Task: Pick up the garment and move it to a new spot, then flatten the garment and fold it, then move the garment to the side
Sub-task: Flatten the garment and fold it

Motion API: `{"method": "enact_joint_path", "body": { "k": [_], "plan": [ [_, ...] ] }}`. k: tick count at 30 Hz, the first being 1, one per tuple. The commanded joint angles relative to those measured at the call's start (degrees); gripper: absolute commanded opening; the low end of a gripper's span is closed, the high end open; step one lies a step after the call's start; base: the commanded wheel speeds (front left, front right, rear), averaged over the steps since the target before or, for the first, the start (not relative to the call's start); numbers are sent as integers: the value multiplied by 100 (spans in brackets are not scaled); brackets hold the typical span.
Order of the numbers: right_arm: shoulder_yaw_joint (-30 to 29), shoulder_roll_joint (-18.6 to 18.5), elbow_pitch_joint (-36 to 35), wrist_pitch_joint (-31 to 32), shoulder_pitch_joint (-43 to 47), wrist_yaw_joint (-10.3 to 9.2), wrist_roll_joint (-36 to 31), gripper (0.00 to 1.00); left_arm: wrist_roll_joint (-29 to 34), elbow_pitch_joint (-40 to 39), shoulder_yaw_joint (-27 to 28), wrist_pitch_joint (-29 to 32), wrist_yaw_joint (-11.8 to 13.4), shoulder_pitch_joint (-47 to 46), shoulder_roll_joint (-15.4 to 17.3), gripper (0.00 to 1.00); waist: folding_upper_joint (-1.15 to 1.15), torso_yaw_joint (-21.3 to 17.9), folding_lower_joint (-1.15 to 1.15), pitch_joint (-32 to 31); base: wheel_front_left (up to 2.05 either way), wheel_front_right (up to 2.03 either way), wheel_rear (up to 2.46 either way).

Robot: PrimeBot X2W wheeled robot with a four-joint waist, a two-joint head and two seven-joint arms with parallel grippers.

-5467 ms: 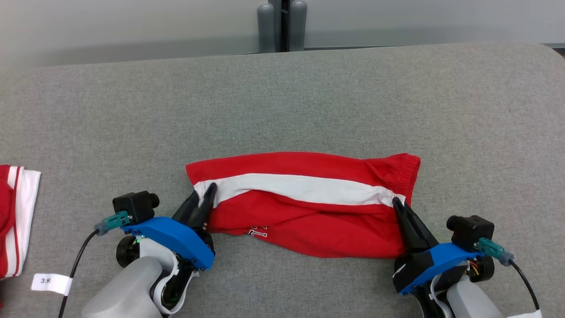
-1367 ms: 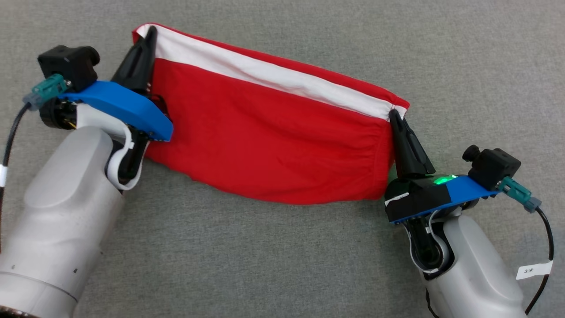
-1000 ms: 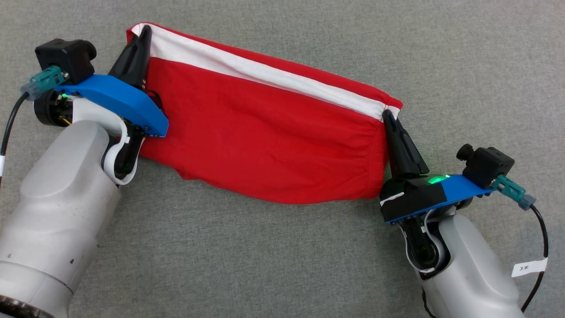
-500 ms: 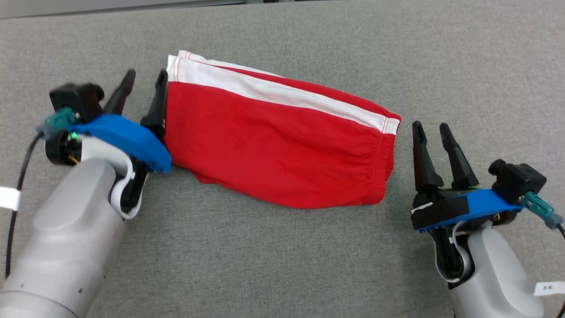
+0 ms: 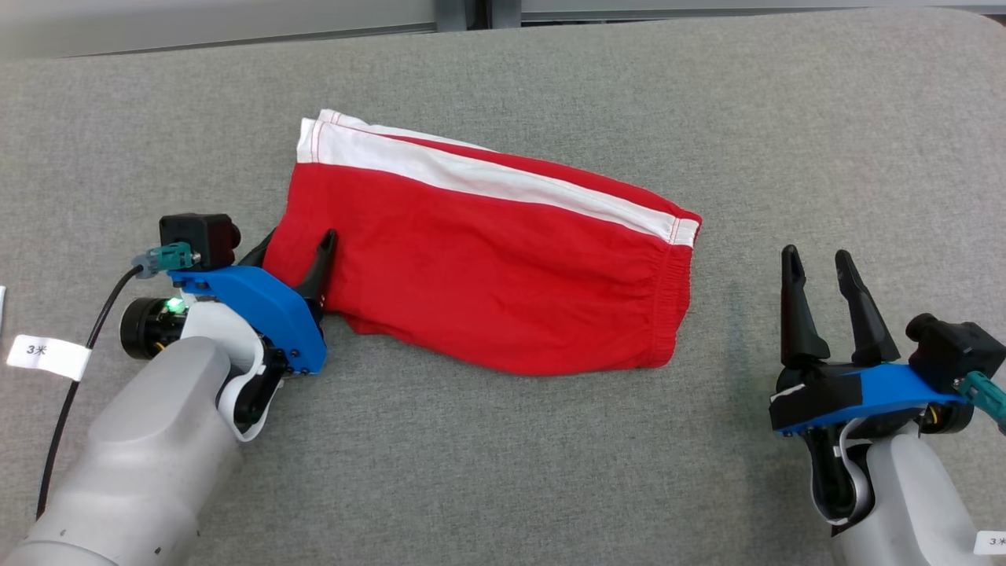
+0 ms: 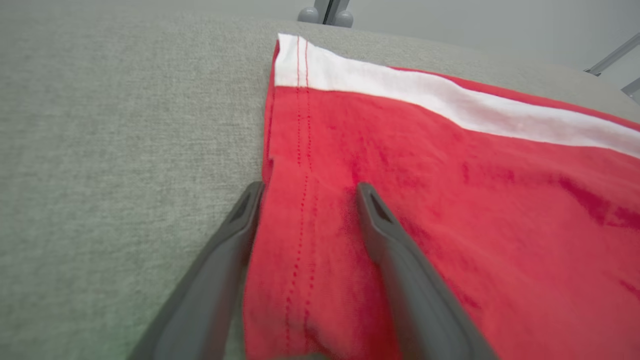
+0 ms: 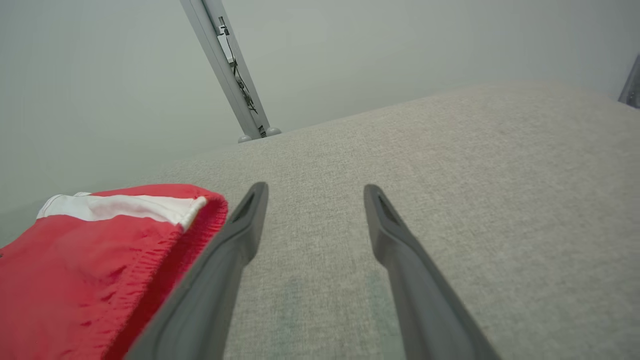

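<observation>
The garment (image 5: 487,267) is a pair of red shorts with a white stripe along the far edge, lying folded and flat on the grey table (image 5: 503,456). My left gripper (image 5: 299,245) is open at its left hem. In the left wrist view the left gripper (image 6: 307,187) straddles the stitched hem of the garment (image 6: 450,200), with one finger on the table beside the cloth and the other over the red cloth. My right gripper (image 5: 816,255) is open, holds nothing and stands apart from the waistband end. The right wrist view has the right gripper (image 7: 315,187) over bare table, the garment (image 7: 75,260) to its left.
The table's far edge runs along the top of the head view, with grey posts (image 5: 464,8) behind it. A white tag (image 5: 43,358) hangs on the left arm's cable. Bare grey cloth lies in front of and to the right of the garment.
Both grippers have opened and let go of the garment, which now lies flat. The left gripper slid down the left hem, the right drew away to the right. The head camera also shifted.
</observation>
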Motion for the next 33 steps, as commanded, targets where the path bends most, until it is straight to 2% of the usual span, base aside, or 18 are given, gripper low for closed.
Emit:
{"method": "enact_joint_path", "body": {
  "k": [1, 5, 6, 7, 12, 17, 21, 26, 33],
  "plan": [
    [-37, -7, -18, -19, 46, 0, -67, 100, 20, 98, -125, 54, 17, -30, 22, 100, 0, -23, 1, 10, 0, 0, 0],
    [-46, -7, 18, -19, 69, 0, -26, 100, 30, 205, -362, 98, 13, -62, -74, 100, 0, -56, 1, 16, 0, 0, 0],
    [-42, -7, 28, -19, 65, 0, -14, 100, 14, 204, -444, 136, 12, -45, -117, 40, 0, -61, 1, 14, 0, 0, 0],
    [-38, -7, 36, -19, 66, 0, -10, 100, 8, 195, -511, 148, 12, -35, -140, 0, 0, -65, 1, 11, 0, 0, 0],
    [-40, -7, 91, -19, 102, 0, 12, 100, -43, 229, -677, -46, 12, -21, -145, 0, 0, -45, 1, -49, 0, 0, 0],
    [-82, -8, 183, -18, 220, 0, -127, 100, -128, 444, -594, -552, 12, 58, -262, 0, 0, 67, 1, -305, 0, 0, 0],
    [-110, -8, 284, -18, 332, 0, -255, 100, -209, 539, -524, -728, 12, 272, -319, 0, 0, 190, 1, -538, 0, 0, 0],
    [-88, -9, 481, -19, 614, 0, -502, 100, -281, 598, -212, -857, 74, 767, -480, 0, 0, 450, 1, -971, 0, 0, 0],
    [20, -9, 672, -19, 993, 0, -571, 100, 69, 30, 581, -861, 420, 1813, -628, 0, 0, 805, 1, -1476, 0, 0, 0]
  ]
}}
